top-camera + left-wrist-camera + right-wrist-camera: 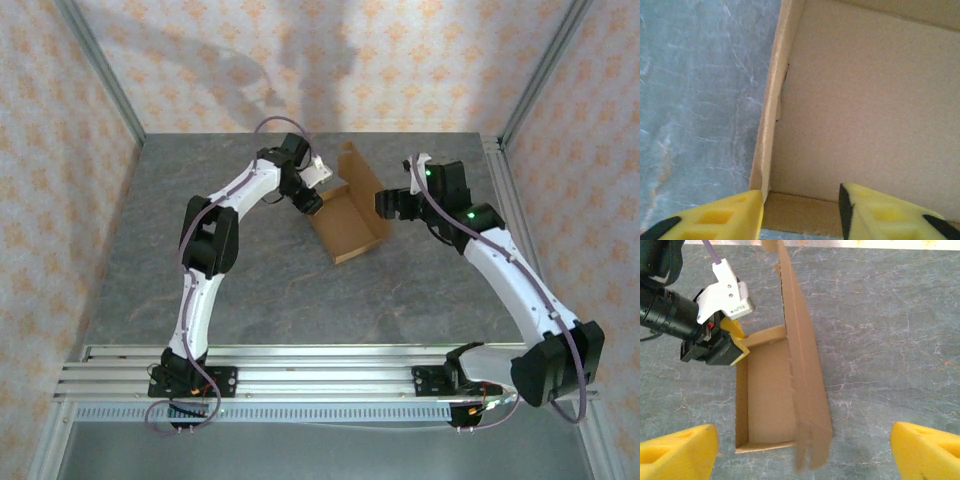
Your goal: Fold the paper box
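Forming up at mid-table: the paper box [350,215] sits on the grey table [250,290] between both arms, approx. halfway built by the look of it. Tray floor lies flat; one low long wall and both short end walls stand upright, per the right wrist view [765,400]. Along the other long side a tall flap [800,365] stands upright, not yet brought down or tucked, with its lower end looking split or doubled.

Left gripper [312,204] works the tray's far corner. Seen from its wrist cam, the box [865,100] corner sits between its yellow fingers [720,217], one outside the short end wall, the other inside over the floor. The jaws stand partway apart w/ nothing clamped; outer finger is right at the corner edge, but whether it touches can't be told.

Right gripper [385,207] hovers just beside the tall flap's outer face, jaws spread wide, holding nothing.

Judged remaining: fold or tuck the tall flap & lock the corners. A small tear or slit shows in the short end wall's inner face about midway along.
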You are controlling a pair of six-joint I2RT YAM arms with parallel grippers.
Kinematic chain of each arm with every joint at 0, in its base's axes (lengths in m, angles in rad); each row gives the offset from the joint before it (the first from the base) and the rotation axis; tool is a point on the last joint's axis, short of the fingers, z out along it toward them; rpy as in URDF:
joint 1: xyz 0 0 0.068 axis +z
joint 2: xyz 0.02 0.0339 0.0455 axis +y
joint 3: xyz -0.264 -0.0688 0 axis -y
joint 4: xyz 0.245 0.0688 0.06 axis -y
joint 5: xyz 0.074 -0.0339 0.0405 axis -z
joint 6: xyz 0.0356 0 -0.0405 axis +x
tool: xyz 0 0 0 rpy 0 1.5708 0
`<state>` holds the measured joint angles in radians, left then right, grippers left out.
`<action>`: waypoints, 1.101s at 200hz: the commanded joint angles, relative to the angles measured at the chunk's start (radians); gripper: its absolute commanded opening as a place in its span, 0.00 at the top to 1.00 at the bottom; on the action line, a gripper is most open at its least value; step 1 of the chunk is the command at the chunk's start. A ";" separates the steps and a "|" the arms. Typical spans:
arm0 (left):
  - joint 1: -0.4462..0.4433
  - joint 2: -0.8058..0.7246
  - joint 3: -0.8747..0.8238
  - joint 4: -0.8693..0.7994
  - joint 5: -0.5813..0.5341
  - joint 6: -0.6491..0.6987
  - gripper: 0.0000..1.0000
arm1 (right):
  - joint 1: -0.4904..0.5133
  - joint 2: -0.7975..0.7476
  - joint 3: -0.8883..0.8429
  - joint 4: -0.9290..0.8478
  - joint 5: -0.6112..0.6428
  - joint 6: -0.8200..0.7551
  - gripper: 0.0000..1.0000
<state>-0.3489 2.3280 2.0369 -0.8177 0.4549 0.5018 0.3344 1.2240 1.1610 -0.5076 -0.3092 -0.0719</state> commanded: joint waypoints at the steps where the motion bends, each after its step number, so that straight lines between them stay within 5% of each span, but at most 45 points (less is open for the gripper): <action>1: -0.011 0.039 0.081 -0.083 -0.045 0.082 0.64 | -0.005 -0.035 -0.031 0.008 0.033 -0.001 0.11; 38: -0.025 0.057 0.095 -0.047 -0.070 0.045 0.69 | -0.006 -0.081 -0.047 0.005 0.037 0.006 0.11; 111: -0.004 -0.036 0.010 0.109 -0.025 -0.011 0.60 | -0.006 -0.121 -0.077 0.009 0.036 0.011 0.11; 220: 0.001 0.085 0.147 0.041 -0.119 0.007 0.60 | -0.005 -0.118 -0.087 0.038 0.019 0.011 0.11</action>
<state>-0.3534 2.3657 2.1277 -0.7506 0.3801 0.5137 0.3344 1.1206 1.0843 -0.5060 -0.2920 -0.0708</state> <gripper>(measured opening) 0.411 0.887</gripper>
